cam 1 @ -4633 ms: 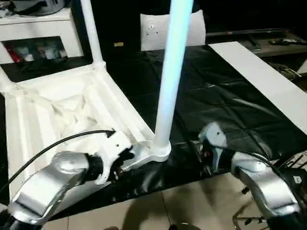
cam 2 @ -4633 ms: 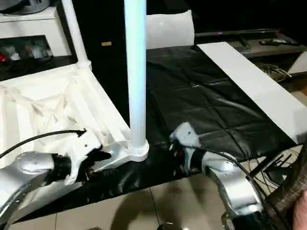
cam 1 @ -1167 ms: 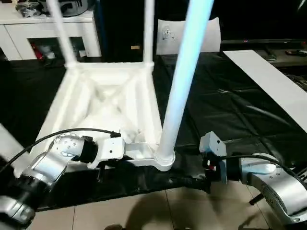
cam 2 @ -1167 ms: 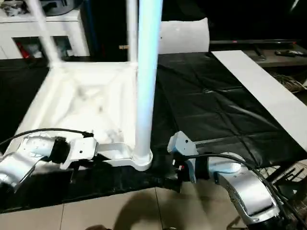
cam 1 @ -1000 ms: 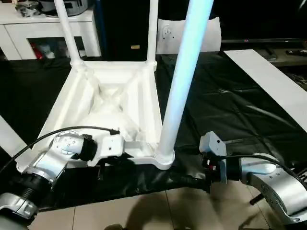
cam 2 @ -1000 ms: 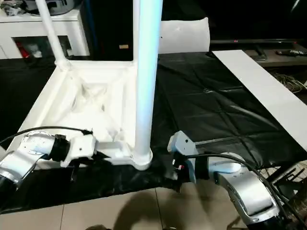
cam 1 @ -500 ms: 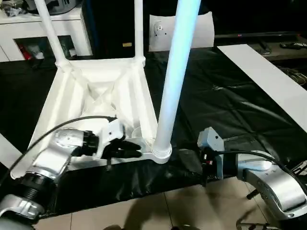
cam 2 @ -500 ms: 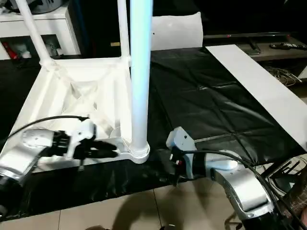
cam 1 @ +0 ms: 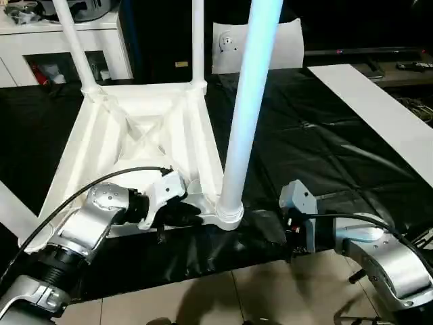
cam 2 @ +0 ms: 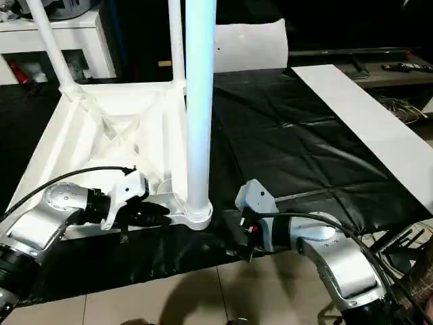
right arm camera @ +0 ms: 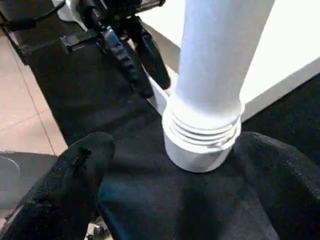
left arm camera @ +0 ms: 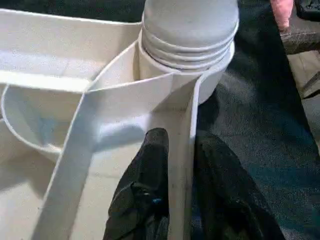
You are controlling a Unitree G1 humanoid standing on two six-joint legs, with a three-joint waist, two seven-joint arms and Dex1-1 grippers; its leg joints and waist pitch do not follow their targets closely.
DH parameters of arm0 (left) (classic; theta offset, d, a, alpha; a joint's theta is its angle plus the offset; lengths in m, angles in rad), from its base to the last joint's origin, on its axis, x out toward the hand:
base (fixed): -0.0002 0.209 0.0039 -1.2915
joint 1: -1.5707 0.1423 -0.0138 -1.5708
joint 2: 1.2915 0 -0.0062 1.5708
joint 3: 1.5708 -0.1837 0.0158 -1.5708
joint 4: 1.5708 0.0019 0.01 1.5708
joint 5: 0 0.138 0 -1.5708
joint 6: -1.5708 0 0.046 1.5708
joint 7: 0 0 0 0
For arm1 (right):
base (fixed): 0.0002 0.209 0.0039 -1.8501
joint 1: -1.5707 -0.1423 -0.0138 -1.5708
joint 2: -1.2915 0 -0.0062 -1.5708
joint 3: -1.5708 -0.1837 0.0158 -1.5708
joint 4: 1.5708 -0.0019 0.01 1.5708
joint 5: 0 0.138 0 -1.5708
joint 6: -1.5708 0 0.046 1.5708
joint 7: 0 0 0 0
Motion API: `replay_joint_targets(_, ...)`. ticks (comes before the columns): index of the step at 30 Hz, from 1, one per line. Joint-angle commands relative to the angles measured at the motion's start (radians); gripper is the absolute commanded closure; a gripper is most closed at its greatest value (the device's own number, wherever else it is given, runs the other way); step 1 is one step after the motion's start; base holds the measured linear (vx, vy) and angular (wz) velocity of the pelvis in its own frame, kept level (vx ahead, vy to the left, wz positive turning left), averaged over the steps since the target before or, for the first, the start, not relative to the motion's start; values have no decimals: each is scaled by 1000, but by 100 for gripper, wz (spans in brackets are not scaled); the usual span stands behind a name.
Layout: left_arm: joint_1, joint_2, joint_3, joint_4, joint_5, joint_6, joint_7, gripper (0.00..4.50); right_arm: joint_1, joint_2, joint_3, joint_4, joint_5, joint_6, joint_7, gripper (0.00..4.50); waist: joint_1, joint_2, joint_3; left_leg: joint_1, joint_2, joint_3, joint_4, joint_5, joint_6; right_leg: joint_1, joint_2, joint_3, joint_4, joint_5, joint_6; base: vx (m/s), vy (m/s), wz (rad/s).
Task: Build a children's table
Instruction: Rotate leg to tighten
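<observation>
The children's table lies upside down on a black sheet: the white ribbed tabletop (cam 1: 135,135) has white tube legs standing up from its corner sockets. The nearest leg (cam 1: 243,108) rises from the near right socket (cam 1: 229,213). Two more legs (cam 1: 74,47) (cam 1: 197,40) stand at the far corners. My left gripper (cam 1: 186,213) (left arm camera: 182,136) is shut on the tabletop's near rim wall just left of that socket, one black finger on each side. My right gripper (right arm camera: 175,200) is held wide open above the sheet right of the socket, its fingers (right arm camera: 75,180) either side of the leg's base, apart from it.
A white cabinet (cam 1: 67,34) stands at the back left and a white flat bag (cam 1: 270,44) at the back. A long white panel (cam 1: 372,108) lies on the black sheet (cam 1: 325,156) at the right. Tiled floor (cam 1: 203,298) begins at the sheet's near edge.
Since the earliest frames the tabletop has swung round on the sheet, its far end going right. In the last second the left gripper's fingers settled astride the rim. The right gripper stayed put.
</observation>
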Motion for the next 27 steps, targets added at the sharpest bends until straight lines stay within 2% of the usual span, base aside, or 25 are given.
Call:
replay_joint_targets(1,1,0,-8,-6,18,-5,12,362,-10,-3,1,4,-8,-14,-3,0,-1,-2,-58,3,35,-12,-74,-215,19,44,-72,49,-77,-349,-145,0,0,0)
replay_joint_targets(3,-4,-5,-11,7,27,-15,24,362,-11,-2,1,7,-11,-17,-3,0,-1,-2,-57,4,34,-11,-74,-224,19,44,-72,49,-79,-359,-145,0,0,0)
replay_joint_targets(4,-6,-8,-10,13,28,-18,30,388,-11,-2,1,8,-12,-18,-3,0,-1,-2,-56,5,34,-11,-74,-233,20,42,-72,49,-82,-375,-141,0,0,0)
replay_joint_targets(8,-12,-16,-4,25,46,-41,34,402,-11,-1,-1,11,-14,-23,-6,0,-1,-2,-52,8,33,-11,-75,-260,18,39,-74,48,-92,-447,-118,0,0,0)
replay_joint_targets(10,-11,-2,-24,18,59,-53,7,438,-10,1,-4,17,-18,-30,-10,0,-2,-3,-53,7,32,-14,-76,-263,16,39,-74,46,-93,-478,-100,0,0,0)
replay_joint_targets(12,-10,4,-35,18,71,-74,-5,446,-11,3,-5,23,-21,-35,-12,0,-1,-3,-53,7,32,-14,-76,-264,18,37,-75,46,-97,-488,-93,0,0,0)
replay_joint_targets(14,-11,8,-44,24,85,-91,-10,446,-15,6,-5,31,-24,-41,-16,0,-5,-3,-56,2,33,-16,-77,-251,17,41,-74,47,-89,-449,-101,0,0,0)
replay_joint_targets(15,-12,7,-46,29,87,-102,-16,446,-16,8,-5,34,-25,-42,-17,0,-6,-2,-56,4,34,-15,-76,-249,18,39,-74,47,-89,-437,-106,0,0,0)
replay_joint_targets(19,-21,9,-54,41,102,-141,-34,446,-22,10,-6,39,-26,-44,-19,0,-7,-2,-60,2,35,-12,-74,-213,26,44,-72,49,-77,-329,-150,0,0,0)
replay_joint_targets(21,-23,12,-64,50,101,-166,-69,446,-26,11,-4,45,-26,-45,-17,0,-7,-2,-59,3,34,-10,-74,-216,28,44,-72,50,-77,-327,-155,0,0,0)
replay_joint_targets(22,-23,8,-61,56,85,-187,-95,446,-29,12,-4,48,-21,-49,-10,0,-8,-11,-58,2,34,-9,-74,-219,28,44,-72,50,-78,-338,-153,0,0,0)
replay_joint_targets(23,-24,7,-60,57,83,-190,-98,446,-29,12,-4,49,-20,-48,-9,0,-6,-6,-58,3,34,-11,-74,-220,27,45,-75,50,-78,-352,-151,0,0,0)
replay_joint_targets(25,-37,5,-61,75,74,-236,-146,446,-41,17,-6,57,-1,-53,19,0,-7,-9,-58,3,34,-10,-73,-225,28,43,-75,50,-80,-368,-147,0,0,0)
replay_joint_targets(27,-52,4,-66,100,77,-276,-167,446,-52,24,-10,71,7,-65,37,0,-6,-7,-57,6,34,-10,-74,-231,30,40,-75,50,-82,-380,-144,0,0,0)
